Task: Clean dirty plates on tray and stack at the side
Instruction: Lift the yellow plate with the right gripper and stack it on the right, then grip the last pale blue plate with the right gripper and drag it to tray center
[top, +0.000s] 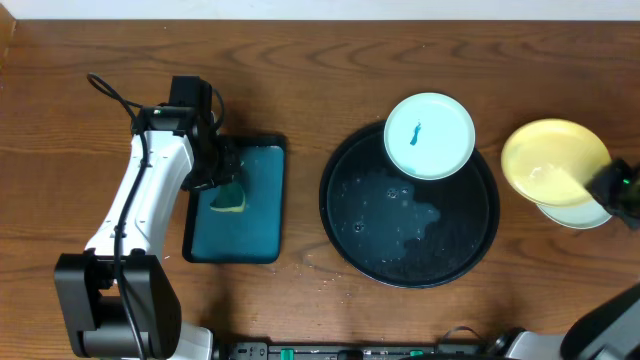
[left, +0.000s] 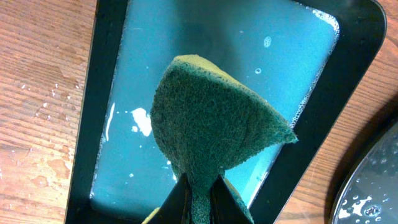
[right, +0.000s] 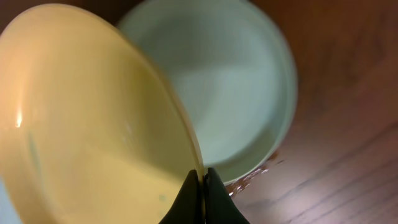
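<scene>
- Table (top: 300, 90): brown wood, plain grain, low sheen; water beads beside the trays.
- Black tray (top: 440, 240): smooth, glossy, wet, speckled with droplets.
- Teal tray (left: 205, 37): smooth floor under a water film, bubbles at the edges; smooth black rim.
- Sponge (left: 211, 124): coarse, fibrous, matt dark-green scouring face; yellow foam backing.
- Yellow plate (right: 81, 118): smooth, soft gloss.
- Mint plate (right: 236, 93): smooth, satin.
- Smeared plate (top: 430, 135): smooth, pale, 1 blue smear.

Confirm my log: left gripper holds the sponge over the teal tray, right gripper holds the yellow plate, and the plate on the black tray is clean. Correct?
Not clean: the overhead view shows a blue smear on the pale plate on the black tray. The left gripper holds the sponge over the teal tray, the right gripper the yellow plate.
</scene>
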